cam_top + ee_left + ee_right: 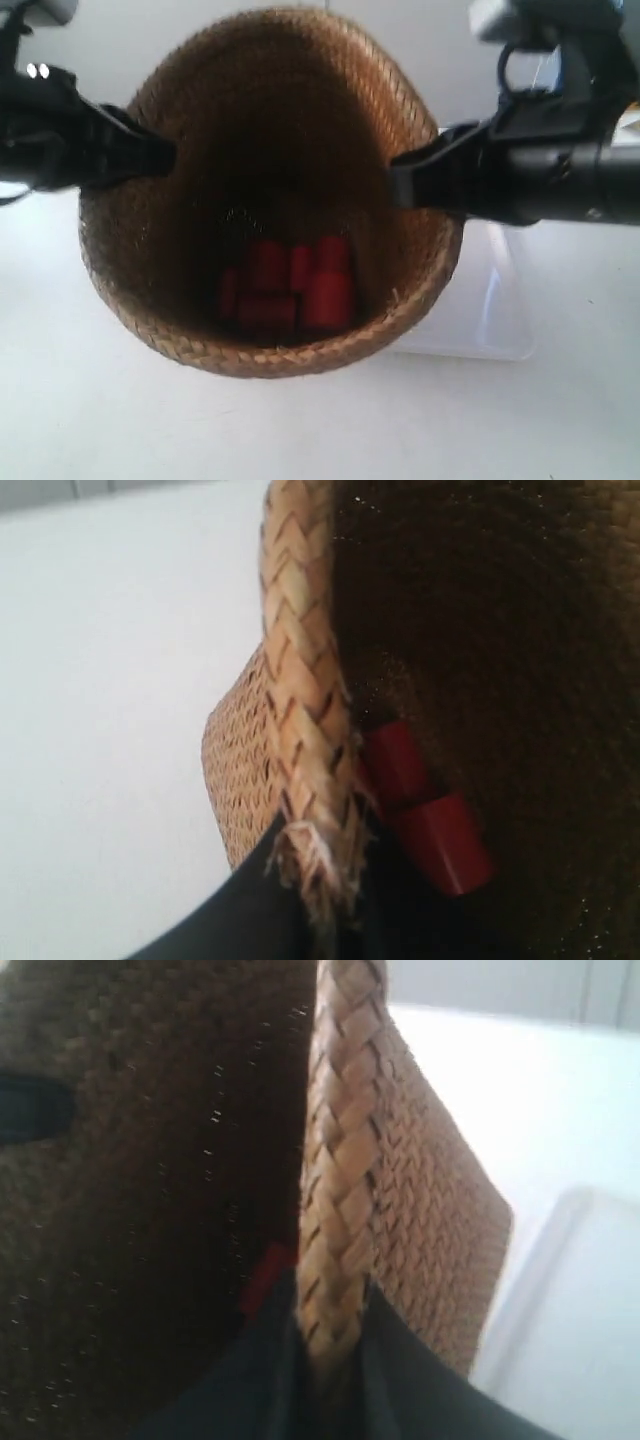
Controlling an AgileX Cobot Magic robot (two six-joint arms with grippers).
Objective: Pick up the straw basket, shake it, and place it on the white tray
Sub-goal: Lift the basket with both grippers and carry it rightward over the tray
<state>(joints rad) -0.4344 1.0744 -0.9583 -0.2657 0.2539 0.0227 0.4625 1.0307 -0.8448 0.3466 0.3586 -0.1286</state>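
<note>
Above the desk (pixel 100 420), the straw basket (pixel 280 120) hangs pinched between two tools, its mouth tipped toward the exterior camera. Left tool (pixel 320 915) and right tool (pixel 335 1365) are each closed tight on the braided rim; in the exterior view the two grips sit at 9 and 3 o'clock of the mouth. The white tray (pixel 480 300) lies at 4 o'clock of the basket, partly hidden behind it.

As I judge it, a hard shake could work the rim out of either narrow pinch, or toss the red cylinders (pixel 285 285) over the tipped lip. An off-centre landing could leave the base on the tray's rim.

Count: one basket, one tray, two tools, and about six cylinders, though blur forbids certainty.
</note>
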